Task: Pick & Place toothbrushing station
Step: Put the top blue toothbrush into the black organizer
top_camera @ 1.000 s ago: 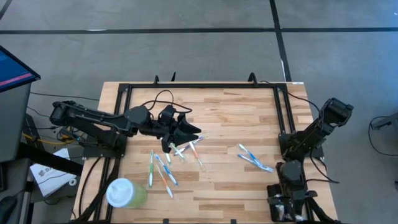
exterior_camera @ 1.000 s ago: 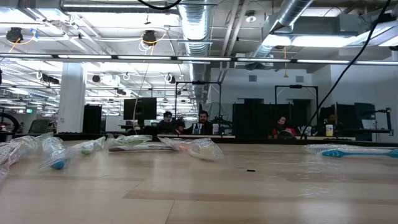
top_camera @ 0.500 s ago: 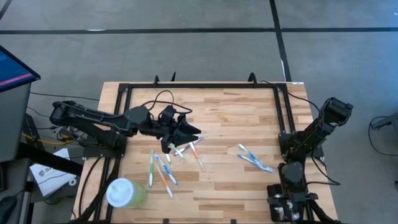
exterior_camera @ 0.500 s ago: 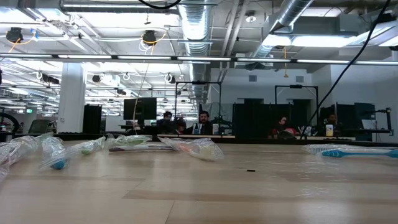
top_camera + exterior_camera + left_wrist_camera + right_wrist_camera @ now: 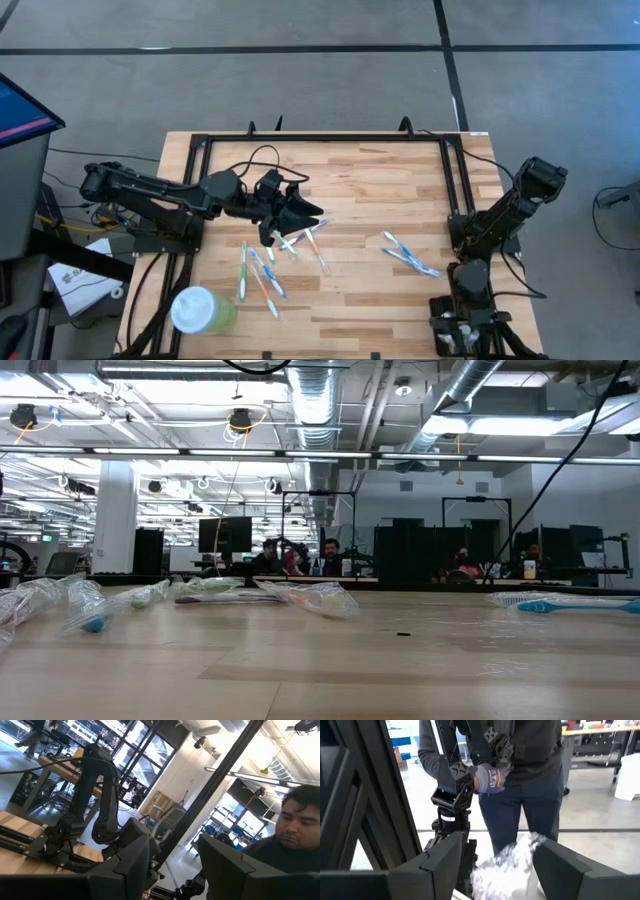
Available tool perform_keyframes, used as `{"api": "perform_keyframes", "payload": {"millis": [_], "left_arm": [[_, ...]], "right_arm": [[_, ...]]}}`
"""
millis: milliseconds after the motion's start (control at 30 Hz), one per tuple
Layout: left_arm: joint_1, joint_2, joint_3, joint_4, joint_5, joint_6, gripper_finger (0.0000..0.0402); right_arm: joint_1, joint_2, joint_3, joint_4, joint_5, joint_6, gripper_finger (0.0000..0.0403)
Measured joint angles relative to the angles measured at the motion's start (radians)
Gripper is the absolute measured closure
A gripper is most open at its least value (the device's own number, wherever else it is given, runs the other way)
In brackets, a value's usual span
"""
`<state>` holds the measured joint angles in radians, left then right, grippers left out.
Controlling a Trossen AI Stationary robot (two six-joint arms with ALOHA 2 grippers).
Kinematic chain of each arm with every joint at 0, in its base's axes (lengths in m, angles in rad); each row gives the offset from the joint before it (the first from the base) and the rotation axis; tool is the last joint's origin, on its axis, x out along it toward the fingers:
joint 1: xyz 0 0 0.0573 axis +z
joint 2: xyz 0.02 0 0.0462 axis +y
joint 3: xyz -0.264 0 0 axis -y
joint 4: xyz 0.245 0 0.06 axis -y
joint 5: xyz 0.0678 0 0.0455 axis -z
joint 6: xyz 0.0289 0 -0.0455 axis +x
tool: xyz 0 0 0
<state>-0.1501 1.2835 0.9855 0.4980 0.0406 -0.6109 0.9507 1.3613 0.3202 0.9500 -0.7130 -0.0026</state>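
1. The right gripper (image 5: pixel 462 335) is cut by the overhead picture's lower edge.
2. The pale green cup (image 5: pixel 203 310) stands near the counter (image 5: pixel 360 180) corner.
3. Wrapped toothbrushes (image 5: pixel 95 605) look blurred at counter level.

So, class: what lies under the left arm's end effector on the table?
Wrapped toothbrushes poke out beneath the left end effector; whatever lies directly underneath it is covered.

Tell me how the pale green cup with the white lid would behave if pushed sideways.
The pale green cup with the white lid stands upright near the wooden table's front left corner, so a high push would probably tip it. It looks like light plastic, so it would likely slide easily. Once tipped, its round body could roll.
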Motion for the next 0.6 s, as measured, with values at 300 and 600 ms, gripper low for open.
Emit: {"api": "perform_keyframes", "payload": {"millis": [300,600], "left_arm": [[0.0,0.0,0.0,0.0,-0.001,0.0,0.0234],[0.0,0.0,0.0,0.0,-0.004,0.001,0.0234]], "right_arm": [[-0.052,-0.001,0.0,0.031,-0.041,0.052,0.0179],[-0.075,-0.058,0.0,0.02,-0.075,0.056,0.0178]]}}
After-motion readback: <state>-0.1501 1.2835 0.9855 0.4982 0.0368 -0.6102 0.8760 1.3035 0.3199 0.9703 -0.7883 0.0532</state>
